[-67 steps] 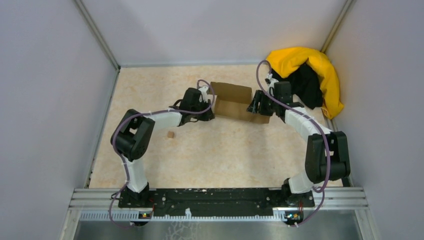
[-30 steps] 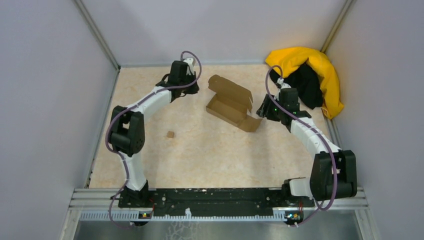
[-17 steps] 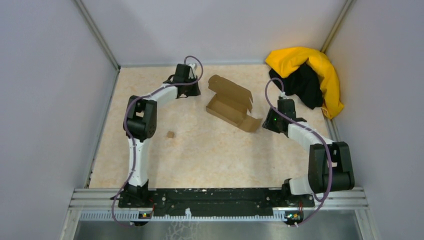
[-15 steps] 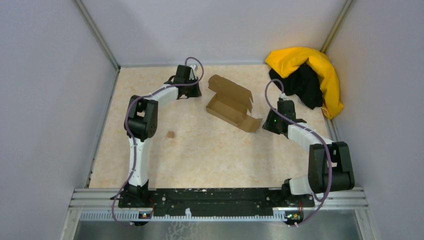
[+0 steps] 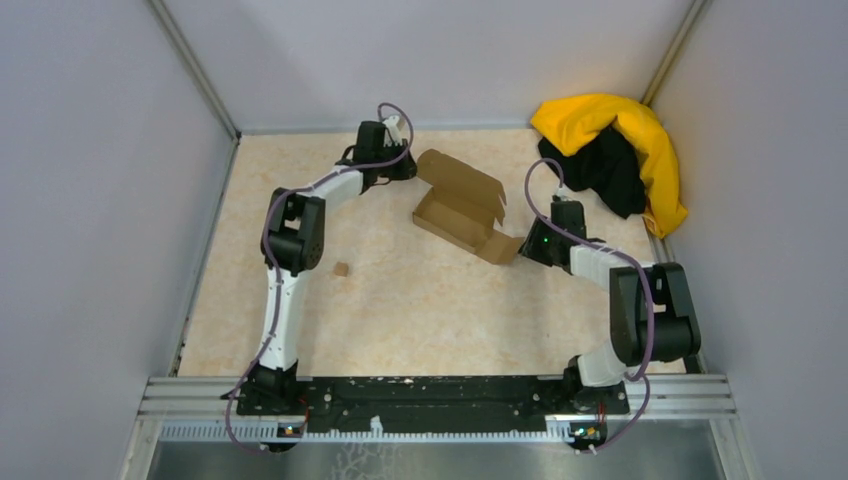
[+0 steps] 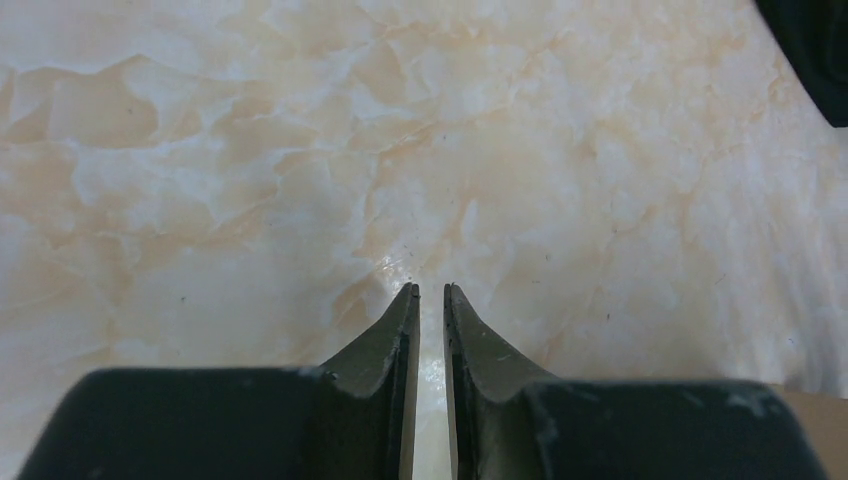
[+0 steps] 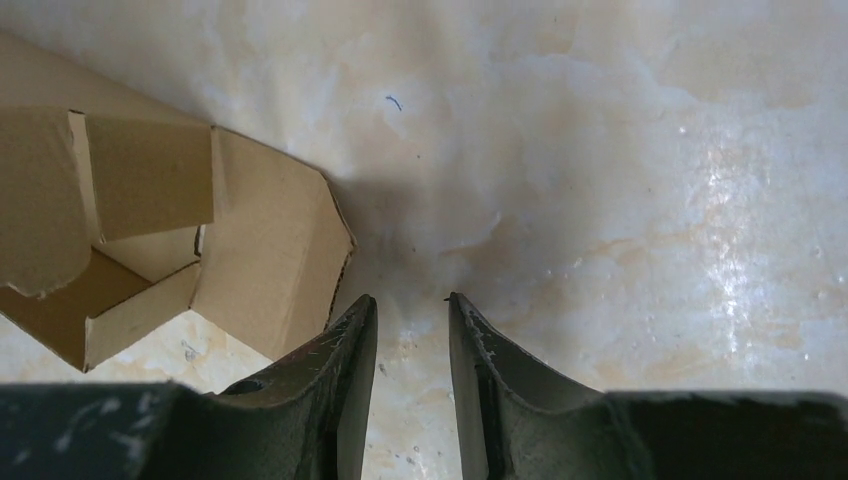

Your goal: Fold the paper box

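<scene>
Left gripper (image 6: 430,292): clenched on nothing, only a hairline slit between the fingertips over bare worktop. From above it (image 5: 405,167) sits near the far edge, left of the middle.
Right gripper (image 7: 410,300): fingers parted a little with nothing between them, only worktop showing in the gap. From above it (image 5: 529,249) is in the right half, about midway between the far and near edges.
Paper box (image 5: 460,205): lies between the two grippers in the far half of the worktop, roughly midway between the left and right edges. It is partly formed, an open tray with its lid standing up on the far side.
Box flap: one flap (image 7: 268,250) lies splayed flat toward the right gripper, just beside its left finger.
Around: a yellow-and-black cloth heap (image 5: 615,140) fills the far right corner. A tiny cardboard scrap (image 5: 342,269) lies alone in the left half, well apart from the box.
Worktop (image 5: 420,310): marbled beige, enclosed by grey walls on the left, far and right sides.
In the way: the raised lid hides the tray's far wall from above.
Hard to tell: whether either gripper touches the box. A dark shape (image 6: 815,45) is cut off at the top right of the left wrist view, and what it is cannot be made out.
</scene>
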Controlling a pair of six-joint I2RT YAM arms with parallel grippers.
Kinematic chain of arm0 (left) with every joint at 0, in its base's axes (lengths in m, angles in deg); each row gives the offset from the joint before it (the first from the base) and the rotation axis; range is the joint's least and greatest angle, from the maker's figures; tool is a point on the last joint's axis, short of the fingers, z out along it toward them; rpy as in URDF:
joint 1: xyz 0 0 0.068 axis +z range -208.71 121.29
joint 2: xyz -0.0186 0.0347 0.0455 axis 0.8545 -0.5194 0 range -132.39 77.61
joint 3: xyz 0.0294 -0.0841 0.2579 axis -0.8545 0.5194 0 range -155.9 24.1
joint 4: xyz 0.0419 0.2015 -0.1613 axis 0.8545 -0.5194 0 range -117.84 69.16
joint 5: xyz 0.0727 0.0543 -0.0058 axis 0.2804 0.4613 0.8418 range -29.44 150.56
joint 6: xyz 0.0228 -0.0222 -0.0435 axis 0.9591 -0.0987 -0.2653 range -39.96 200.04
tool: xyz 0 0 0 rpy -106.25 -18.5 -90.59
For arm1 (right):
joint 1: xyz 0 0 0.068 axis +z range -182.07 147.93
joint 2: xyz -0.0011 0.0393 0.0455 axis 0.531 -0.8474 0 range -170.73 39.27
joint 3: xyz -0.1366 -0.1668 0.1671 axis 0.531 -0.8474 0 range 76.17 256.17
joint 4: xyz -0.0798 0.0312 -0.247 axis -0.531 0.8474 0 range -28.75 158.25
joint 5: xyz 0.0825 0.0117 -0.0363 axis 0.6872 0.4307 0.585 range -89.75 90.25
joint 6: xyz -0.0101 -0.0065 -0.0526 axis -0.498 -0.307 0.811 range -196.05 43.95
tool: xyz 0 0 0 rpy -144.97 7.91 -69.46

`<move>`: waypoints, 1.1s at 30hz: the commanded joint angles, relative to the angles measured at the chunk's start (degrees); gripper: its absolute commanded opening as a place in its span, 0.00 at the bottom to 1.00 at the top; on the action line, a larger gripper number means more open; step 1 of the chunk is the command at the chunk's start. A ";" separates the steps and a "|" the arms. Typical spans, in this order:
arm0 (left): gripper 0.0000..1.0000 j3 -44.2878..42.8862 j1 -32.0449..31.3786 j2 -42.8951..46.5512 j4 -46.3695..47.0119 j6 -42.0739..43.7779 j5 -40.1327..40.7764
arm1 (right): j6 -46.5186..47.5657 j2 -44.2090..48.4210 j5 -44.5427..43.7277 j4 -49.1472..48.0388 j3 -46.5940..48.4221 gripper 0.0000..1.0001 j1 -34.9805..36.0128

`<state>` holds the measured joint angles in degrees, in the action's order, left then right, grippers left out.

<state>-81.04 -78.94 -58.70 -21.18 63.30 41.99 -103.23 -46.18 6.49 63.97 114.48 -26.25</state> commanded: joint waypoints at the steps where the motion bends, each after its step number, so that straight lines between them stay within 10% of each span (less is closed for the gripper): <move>1: 0.20 -2.34 -0.63 -2.66 4.10 -1.32 -3.92 | -0.33 -1.93 1.44 -4.28 2.27 0.33 -0.42; 33: 0.20 30.46 -7.49 15.56 14.59 -5.86 -0.87 | 5.62 -7.35 4.69 -0.96 13.43 0.33 0.07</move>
<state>-50.97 -85.36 -44.62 -8.77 57.27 40.75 -98.81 -52.91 9.61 64.61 125.38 -26.29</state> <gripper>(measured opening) 0.201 0.329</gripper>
